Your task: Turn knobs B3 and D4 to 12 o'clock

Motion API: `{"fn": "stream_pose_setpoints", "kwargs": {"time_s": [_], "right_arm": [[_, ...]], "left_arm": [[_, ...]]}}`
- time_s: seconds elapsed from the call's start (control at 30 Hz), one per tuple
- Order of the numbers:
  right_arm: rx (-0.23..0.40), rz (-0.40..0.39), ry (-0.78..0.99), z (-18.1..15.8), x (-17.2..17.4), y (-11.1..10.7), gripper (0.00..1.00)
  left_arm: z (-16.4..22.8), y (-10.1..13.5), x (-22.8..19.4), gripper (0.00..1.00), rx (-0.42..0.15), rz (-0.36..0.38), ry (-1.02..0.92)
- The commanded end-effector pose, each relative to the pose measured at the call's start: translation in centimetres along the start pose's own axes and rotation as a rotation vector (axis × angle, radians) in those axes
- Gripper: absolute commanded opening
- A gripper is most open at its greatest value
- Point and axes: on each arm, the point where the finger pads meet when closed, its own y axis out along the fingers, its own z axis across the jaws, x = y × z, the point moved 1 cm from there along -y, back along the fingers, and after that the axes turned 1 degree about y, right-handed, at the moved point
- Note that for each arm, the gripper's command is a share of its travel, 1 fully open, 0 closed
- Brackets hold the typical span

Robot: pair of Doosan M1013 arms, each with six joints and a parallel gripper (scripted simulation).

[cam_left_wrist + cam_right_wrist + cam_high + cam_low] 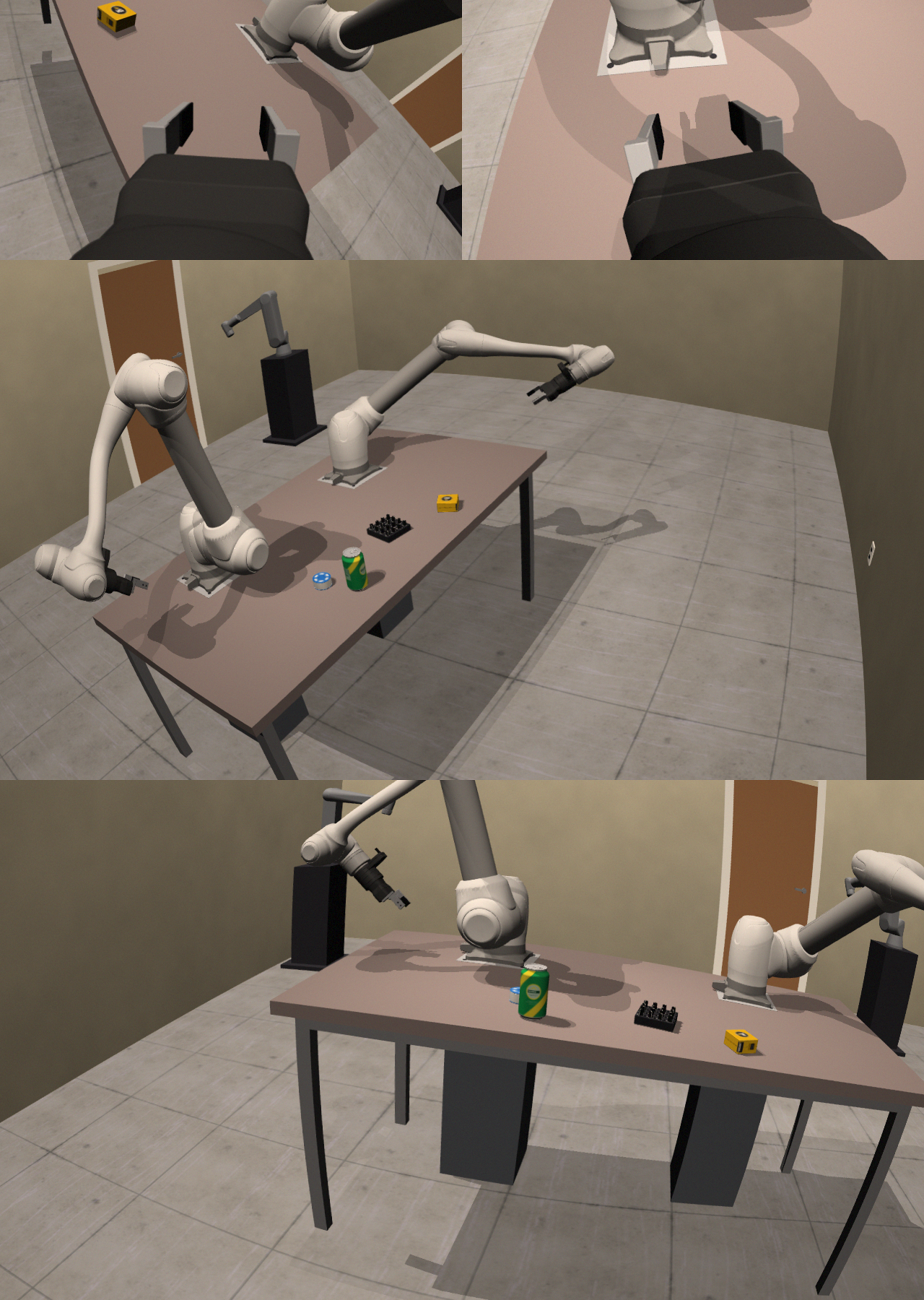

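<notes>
The knob box (388,536) (655,1023) is a small black box with rows of upright black knobs, lying on the table between the two arm bases. Knobs B3 and D4, their pointers, the marks and the socket are too small to tell. The box does not show in either wrist view. My left gripper (533,397) (226,118) is open and empty, high beyond the table's far end in the top view. My right gripper (143,584) (404,901) (695,121) is open and empty, raised near the other end of the table, far from the box.
A yellow box (447,504) (739,1041) (117,16) lies to one side of the knob box. A green can (354,570) (533,993) stands on the other side, with a blue-and-white round tin (321,581) (515,996) beside it. Both arm bases stand on the table (258,674) (388,999).
</notes>
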Motion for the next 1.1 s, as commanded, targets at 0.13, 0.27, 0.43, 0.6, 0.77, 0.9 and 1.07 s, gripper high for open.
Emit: {"fn": "stream_pose_setpoints", "kwargs": {"time_s": [0.13,0.27,0.43,0.6,0.77,0.9,1.07], "right_arm": [[0.013,-0.007,-0.007,0.0,0.0,0.1,1.0],[0.013,-0.007,-0.007,0.0,0.0,0.1,1.0],[0.013,-0.007,-0.007,0.0,0.0,0.1,1.0],[0.013,-0.007,-0.007,0.0,0.0,0.1,1.0],[0.013,-0.007,-0.007,0.0,0.0,0.1,1.0],[0.013,-0.007,-0.007,0.0,0.0,0.1,1.0],[0.013,-0.007,-0.007,0.0,0.0,0.1,1.0]], "left_arm": [[0.1,-0.1,-0.1,1.0,-0.001,-0.002,0.0],[0.2,-0.2,-0.3,1.0,-0.002,-0.006,-0.001],[-1.1,0.3,-0.9,1.0,0.005,-0.024,-0.034],[-3.2,1.0,-2.2,1.0,0.013,-0.058,-0.093],[-8.0,3.0,-5.2,1.0,0.02,-0.138,-0.227],[-11.2,4.7,-7.4,1.0,0.016,-0.197,-0.321],[-15.0,7.1,-10.1,1.0,0.0,-0.27,-0.437]]}}
